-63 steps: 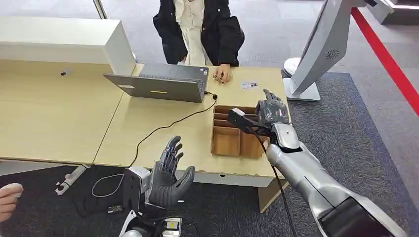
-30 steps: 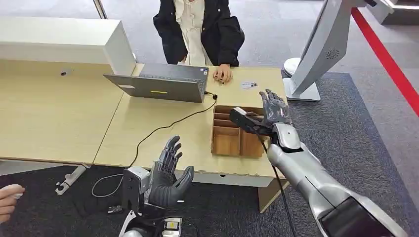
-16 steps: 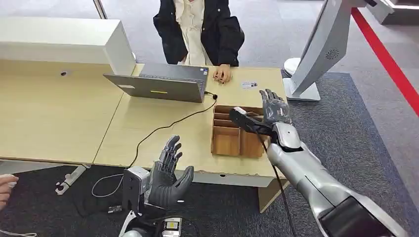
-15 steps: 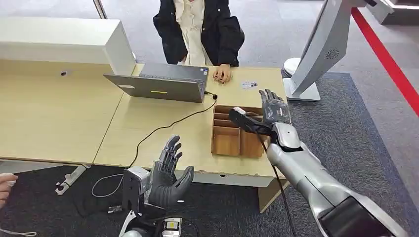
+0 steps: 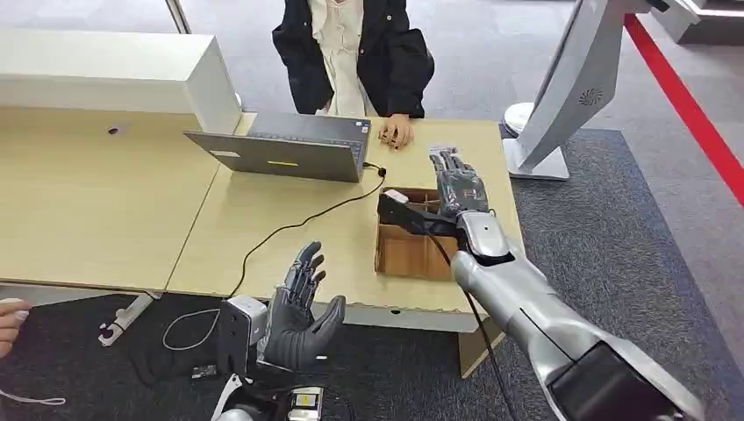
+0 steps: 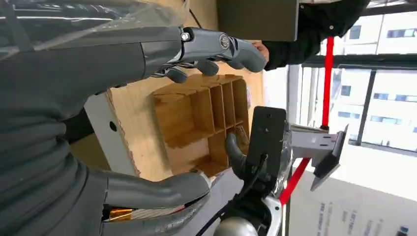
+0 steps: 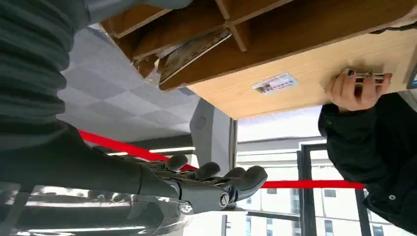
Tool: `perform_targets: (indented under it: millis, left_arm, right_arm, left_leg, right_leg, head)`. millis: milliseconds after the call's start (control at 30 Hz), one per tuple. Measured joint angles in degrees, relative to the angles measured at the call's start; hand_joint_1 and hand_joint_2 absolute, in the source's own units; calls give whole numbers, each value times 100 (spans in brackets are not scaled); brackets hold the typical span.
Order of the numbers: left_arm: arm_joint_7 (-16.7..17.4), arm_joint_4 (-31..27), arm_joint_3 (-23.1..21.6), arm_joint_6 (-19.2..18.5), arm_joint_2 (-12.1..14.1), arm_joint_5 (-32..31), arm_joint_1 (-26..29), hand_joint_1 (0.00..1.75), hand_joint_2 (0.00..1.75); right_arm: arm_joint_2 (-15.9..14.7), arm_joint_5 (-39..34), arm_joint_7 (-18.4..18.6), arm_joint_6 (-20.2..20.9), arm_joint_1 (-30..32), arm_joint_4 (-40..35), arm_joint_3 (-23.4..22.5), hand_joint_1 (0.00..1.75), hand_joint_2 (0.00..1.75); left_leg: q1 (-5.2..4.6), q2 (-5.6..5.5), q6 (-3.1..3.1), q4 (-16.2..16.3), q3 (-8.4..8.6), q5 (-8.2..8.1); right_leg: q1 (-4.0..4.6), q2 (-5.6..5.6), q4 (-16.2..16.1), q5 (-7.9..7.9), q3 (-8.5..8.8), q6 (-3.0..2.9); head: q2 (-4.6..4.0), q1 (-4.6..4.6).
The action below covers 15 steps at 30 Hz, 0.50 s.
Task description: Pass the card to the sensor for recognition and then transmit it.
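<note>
Dark-fingered and empty, the left hand (image 5: 300, 309) hovers with fingers spread just short of the pale wooden bench's (image 5: 289, 232) near edge. Ahead of it to the right sits a compartmented wooden tray (image 5: 405, 250), a card (image 7: 193, 50) leaning inside. Above the tray, the right hand (image 5: 454, 186) holds nothing, fingers extended. Beyond its fingertips another card (image 7: 275, 83) lies flat beside a seated person's hand (image 5: 396, 132).

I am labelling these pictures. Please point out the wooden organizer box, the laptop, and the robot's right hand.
wooden organizer box (image 5: 402, 253): head view, floor of its near compartment.
laptop (image 5: 281, 155): head view, back of its grey lid.
right hand (image 5: 454, 182): head view, back of the hand, above the box.
</note>
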Motion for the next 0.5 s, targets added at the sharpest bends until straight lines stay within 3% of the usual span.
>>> perform_targets:
  millis: [500]
  left_arm:
    - [15, 0, 0, 37, 0, 11, 10, 0, 175]
  right_arm:
    - [103, 4, -13, 85, -1, 142, 138, 0, 175]
  left_leg:
    - [0, -1, 0, 0, 0, 0]
  right_leg:
    - [0, 0, 0, 0, 0, 0]
  head:
    - [0, 0]
